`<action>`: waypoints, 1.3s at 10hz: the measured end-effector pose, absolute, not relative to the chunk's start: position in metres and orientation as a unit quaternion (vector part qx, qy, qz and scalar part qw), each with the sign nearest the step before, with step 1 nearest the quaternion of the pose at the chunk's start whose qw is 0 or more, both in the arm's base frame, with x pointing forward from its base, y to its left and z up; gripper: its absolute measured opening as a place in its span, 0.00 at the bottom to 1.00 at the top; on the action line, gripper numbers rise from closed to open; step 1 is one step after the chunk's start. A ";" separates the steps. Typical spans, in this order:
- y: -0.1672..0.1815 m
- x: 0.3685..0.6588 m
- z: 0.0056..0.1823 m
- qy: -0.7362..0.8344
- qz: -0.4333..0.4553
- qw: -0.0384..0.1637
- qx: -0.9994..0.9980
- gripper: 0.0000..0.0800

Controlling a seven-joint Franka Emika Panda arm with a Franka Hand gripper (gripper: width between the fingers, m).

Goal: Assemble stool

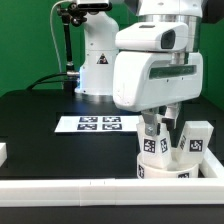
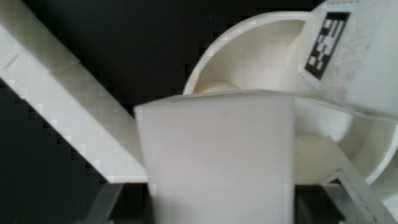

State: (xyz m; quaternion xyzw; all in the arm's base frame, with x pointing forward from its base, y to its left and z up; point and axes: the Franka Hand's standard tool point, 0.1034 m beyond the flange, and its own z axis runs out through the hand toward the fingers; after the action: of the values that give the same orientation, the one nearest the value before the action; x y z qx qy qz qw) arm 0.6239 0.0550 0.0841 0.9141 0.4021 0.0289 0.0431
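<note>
Gripper (image 1: 153, 122) is down at the bench's front edge, twd the exterior view's right, clamped on a white leg (image 1: 152, 141) standing upright on the round seat (image 1: 166, 171). A 2nd leg (image 1: 192, 138) stands tilted just beside it. Seat sits against the front border rail (image 1: 70, 188). Marker board (image 1: 98, 124) lies mid-bench, behind.

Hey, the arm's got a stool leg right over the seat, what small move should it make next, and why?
Probably twist the leg a little to screw it in. The gripper holds a leg upright over the round seat, beside another standing leg. Whether its base is seated is hidden, so a slow twist seems safest.
</note>
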 end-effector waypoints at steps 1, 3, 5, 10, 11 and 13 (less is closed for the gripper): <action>0.055 0.624 0.084 0.384 0.030 0.043 0.922 0.42; 0.055 0.624 0.084 0.353 0.031 0.041 0.934 0.42; 0.054 0.624 0.084 0.294 0.034 0.039 0.955 0.42; 0.052 0.624 0.083 0.003 0.039 0.028 0.999 0.42; 0.053 0.625 0.083 -0.033 0.044 0.028 0.998 0.42; 0.054 0.625 0.083 -0.110 0.046 0.023 0.993 0.42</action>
State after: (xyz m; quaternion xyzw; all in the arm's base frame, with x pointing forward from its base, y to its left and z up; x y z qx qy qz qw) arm 0.6248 0.0540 0.0828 0.9926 -0.1097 0.0456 0.0232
